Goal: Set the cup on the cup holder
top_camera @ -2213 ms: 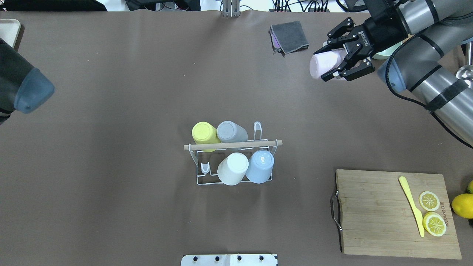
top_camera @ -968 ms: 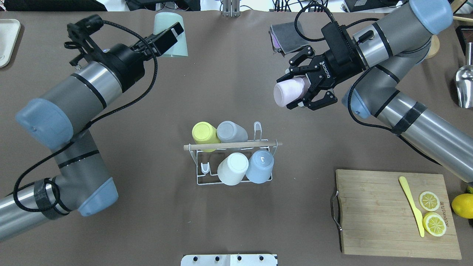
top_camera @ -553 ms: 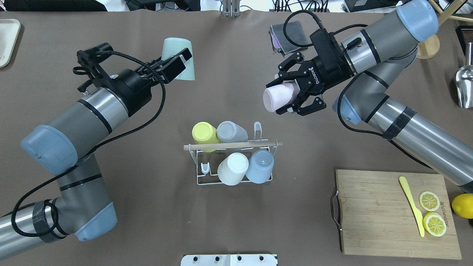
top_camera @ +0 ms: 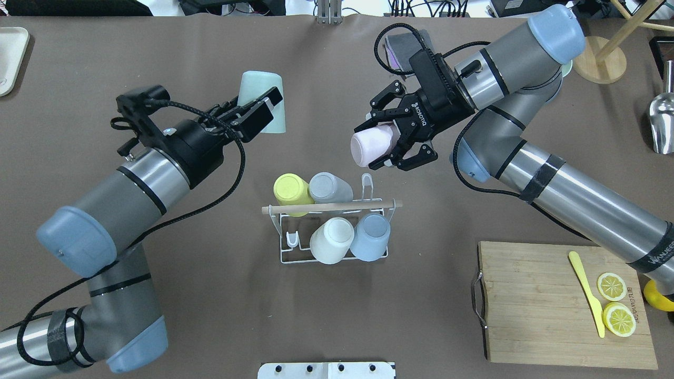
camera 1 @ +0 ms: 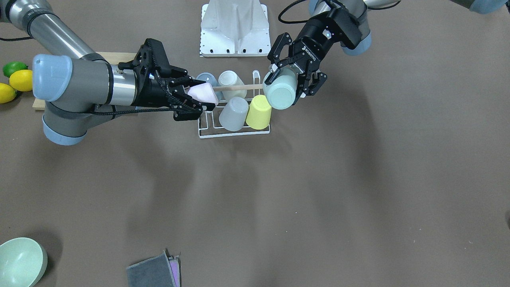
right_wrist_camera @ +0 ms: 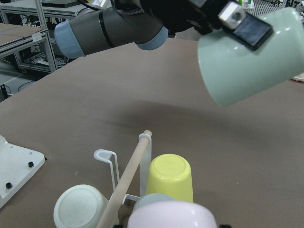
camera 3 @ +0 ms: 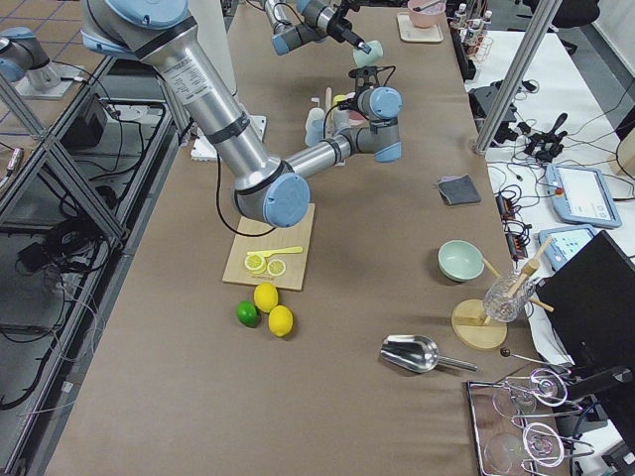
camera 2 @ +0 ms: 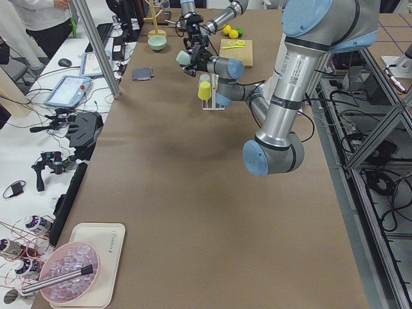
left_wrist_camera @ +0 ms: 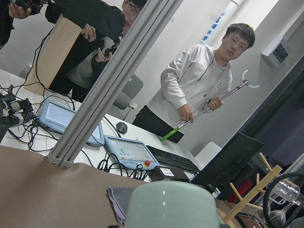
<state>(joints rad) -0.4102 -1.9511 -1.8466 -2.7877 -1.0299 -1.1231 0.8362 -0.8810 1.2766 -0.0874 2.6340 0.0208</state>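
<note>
The cup holder (top_camera: 337, 206), a white wire rack with a wooden rod, stands mid-table with yellow (top_camera: 290, 192), grey (top_camera: 327, 187), white (top_camera: 331, 240) and blue (top_camera: 370, 237) cups upside down on it. My left gripper (top_camera: 260, 109) is shut on a mint cup (top_camera: 263, 96), held in the air behind and left of the rack. Behind the rack and to its right, my right gripper (top_camera: 375, 146) is shut on a pink cup (top_camera: 365, 148). In the front-facing view the mint cup (camera 1: 280, 92) and the pink cup (camera 1: 202, 94) hang close to the rack's two ends.
A cutting board (top_camera: 537, 305) with lemon slices and a yellow knife lies front right. Grey cloths (top_camera: 397, 45), a wooden stand (top_camera: 597, 66) and a metal scoop (top_camera: 662, 121) sit at the back right. A tray (top_camera: 9, 50) lies far left. People stand beyond the table.
My left arm swung into view with the mint cup and moved toward the rack. The right gripper carried the pink cup left and closer to the rack.
</note>
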